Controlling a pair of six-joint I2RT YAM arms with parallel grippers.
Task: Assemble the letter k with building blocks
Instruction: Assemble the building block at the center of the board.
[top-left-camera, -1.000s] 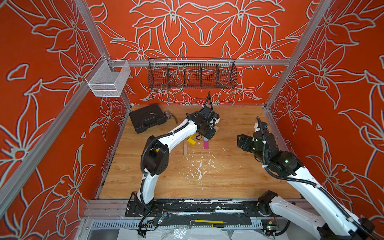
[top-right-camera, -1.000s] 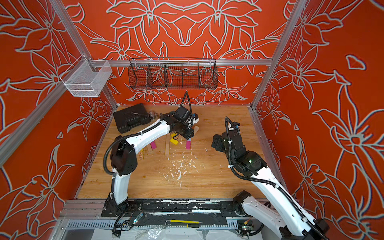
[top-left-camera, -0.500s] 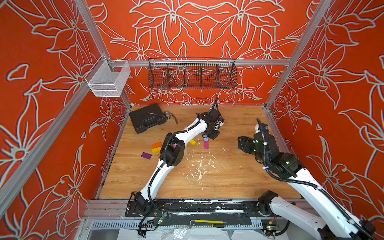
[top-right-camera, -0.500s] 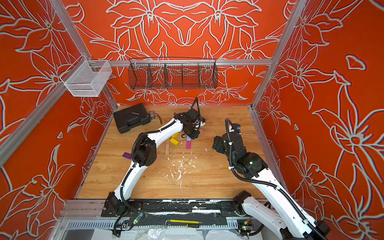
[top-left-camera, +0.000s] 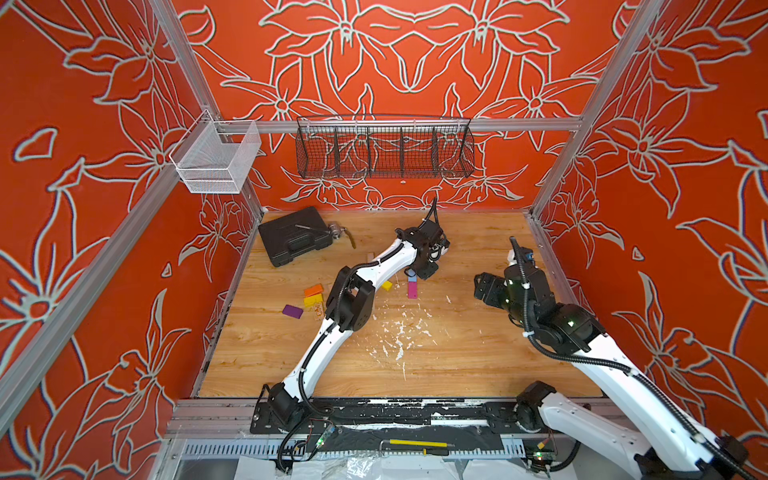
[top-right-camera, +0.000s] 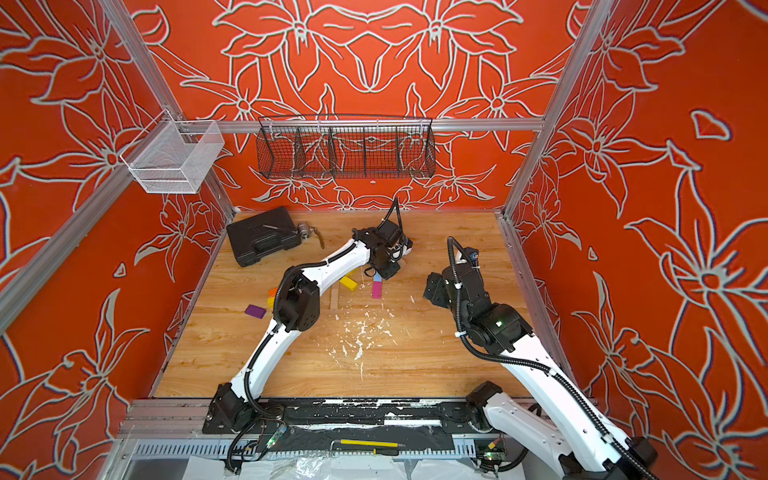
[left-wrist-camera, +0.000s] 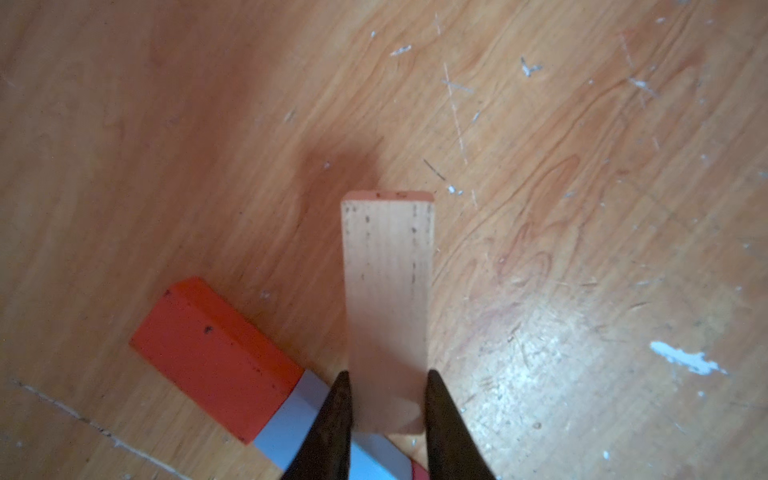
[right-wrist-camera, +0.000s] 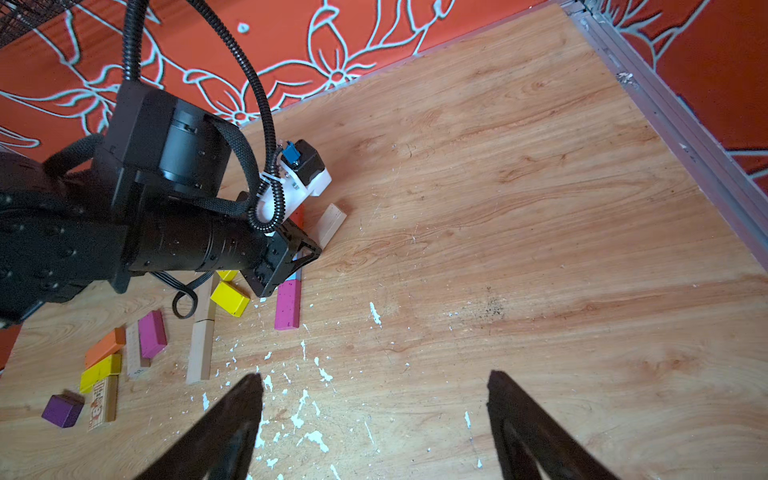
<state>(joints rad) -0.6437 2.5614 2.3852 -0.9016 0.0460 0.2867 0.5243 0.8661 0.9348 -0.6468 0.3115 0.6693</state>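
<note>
In both top views the left gripper (top-left-camera: 422, 272) points down at the far middle of the table (top-left-camera: 478, 357), its own wrist hiding the fingertips. A magenta block (top-left-camera: 412, 289) lies just before it, and the right gripper (top-left-camera: 482, 289) hovers well apart. From the left wrist we see both fingertips clasping the sides of a pale wooden block (left-wrist-camera: 386, 291); whether it lies flat we cannot tell. Beside it a red block (left-wrist-camera: 212, 353) abuts a blue block (left-wrist-camera: 291, 428), which runs under a finger and out of frame. From the right wrist, the right gripper's jaws gape with nothing between them. A yellow block (right-wrist-camera: 230, 297) and a purple block (right-wrist-camera: 62, 409) lie loose, and the left arm covers others.
</note>
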